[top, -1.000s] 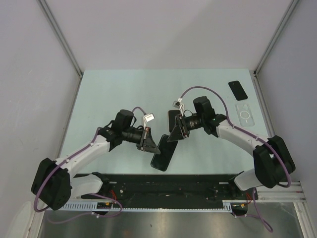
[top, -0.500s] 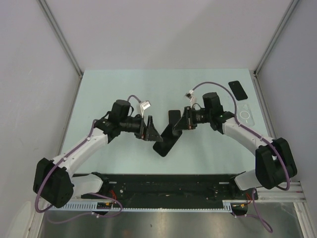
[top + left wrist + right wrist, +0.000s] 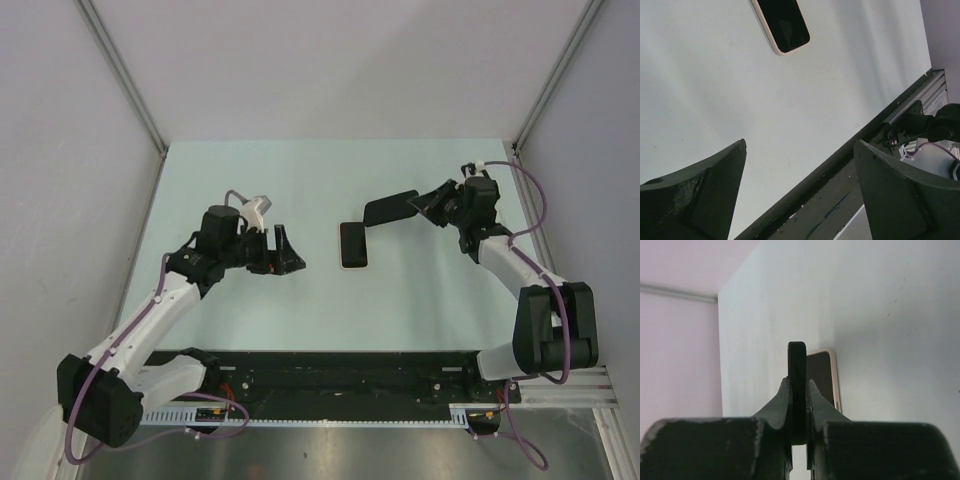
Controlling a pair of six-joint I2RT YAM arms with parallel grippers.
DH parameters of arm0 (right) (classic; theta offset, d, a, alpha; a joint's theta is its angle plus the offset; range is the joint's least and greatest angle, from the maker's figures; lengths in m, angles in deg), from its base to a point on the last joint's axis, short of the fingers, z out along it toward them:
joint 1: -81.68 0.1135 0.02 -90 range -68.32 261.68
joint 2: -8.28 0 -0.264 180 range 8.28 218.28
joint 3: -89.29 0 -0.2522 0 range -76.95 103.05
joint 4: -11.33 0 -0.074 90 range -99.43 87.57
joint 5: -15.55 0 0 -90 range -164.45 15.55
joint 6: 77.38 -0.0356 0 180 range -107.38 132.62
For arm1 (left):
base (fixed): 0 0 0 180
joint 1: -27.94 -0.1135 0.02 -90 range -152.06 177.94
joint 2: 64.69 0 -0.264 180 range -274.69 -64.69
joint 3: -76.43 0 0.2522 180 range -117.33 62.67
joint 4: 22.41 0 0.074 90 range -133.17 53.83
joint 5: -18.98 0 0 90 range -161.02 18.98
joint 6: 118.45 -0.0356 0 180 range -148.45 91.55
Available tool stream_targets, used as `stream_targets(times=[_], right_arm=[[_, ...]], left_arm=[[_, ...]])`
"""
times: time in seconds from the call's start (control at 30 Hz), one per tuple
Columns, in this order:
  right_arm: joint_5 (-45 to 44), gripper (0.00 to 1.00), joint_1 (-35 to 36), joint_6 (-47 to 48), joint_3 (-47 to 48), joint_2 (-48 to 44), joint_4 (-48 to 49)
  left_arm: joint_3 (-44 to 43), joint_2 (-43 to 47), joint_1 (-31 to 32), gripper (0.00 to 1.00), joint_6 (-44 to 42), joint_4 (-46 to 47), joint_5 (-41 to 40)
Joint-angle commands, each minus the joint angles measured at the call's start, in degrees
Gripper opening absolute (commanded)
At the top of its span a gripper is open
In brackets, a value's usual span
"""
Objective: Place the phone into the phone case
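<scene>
A phone [image 3: 354,245] with a dark screen and cream rim lies flat in the middle of the table; it also shows in the left wrist view [image 3: 782,25]. To its far right, my right gripper [image 3: 428,205] is shut on a black flat slab that looks like the phone case [image 3: 390,208], held above the table. In the right wrist view the phone case [image 3: 797,370] stands edge-on between the closed jaws of the right gripper [image 3: 797,382], with the phone [image 3: 822,372] behind it. My left gripper [image 3: 290,252] is open and empty, left of the phone [image 3: 800,144].
A black rail [image 3: 340,370] runs along the near table edge and appears below the left fingers [image 3: 840,170]. Grey walls close the table on the left, back and right. The right arm's forearm [image 3: 505,262] lies along the right side.
The left gripper opened, let go of the black case and drew back to the left. The right gripper closed on the case and carried it away to the far right.
</scene>
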Motion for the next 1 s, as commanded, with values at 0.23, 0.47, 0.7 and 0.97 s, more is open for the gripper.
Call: stream_targets(times=[0.23,0.47,0.7,0.97], right_arm=[[-32.0,0.00,5.2,-10.7,-6.5,2.4,17.6],[-39.4,0.10,8.9,-16.8,-10.0,3.6,15.0],[-42.0,0.34,13.6,-19.6,-16.3,-1.8,12.4],[-42.3,0.42,19.0,-20.7,-21.8,-2.9,12.1]], left_arm=[[2.0,2.0,-0.2,0.91,-0.4,0.7,1.8],[2.0,2.4,-0.2,0.91,-0.6,0.3,2.0],[1.9,2.1,-0.2,0.90,-0.6,0.4,2.7],[2.0,2.6,-0.2,0.91,-0.7,0.5,2.8]])
